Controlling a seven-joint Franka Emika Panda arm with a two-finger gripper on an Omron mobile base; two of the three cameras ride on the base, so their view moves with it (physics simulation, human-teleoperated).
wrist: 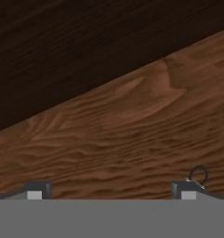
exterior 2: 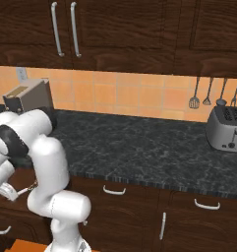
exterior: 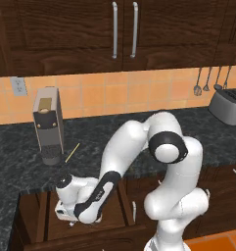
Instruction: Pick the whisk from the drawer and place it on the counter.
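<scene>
Arm folded down over the open drawer below the counter — the gripper sits low inside it, just above the plain wood bottom. In the hand view the two finger tips stand wide apart near the drawer floor, nothing between them. A dark wire loop of the whisk shows just beside the tip at the right of that view; whether it touches cannot be told. On the counter: a coffee machine at left, a thin yellow stick just beside it, a toaster at far right.
</scene>
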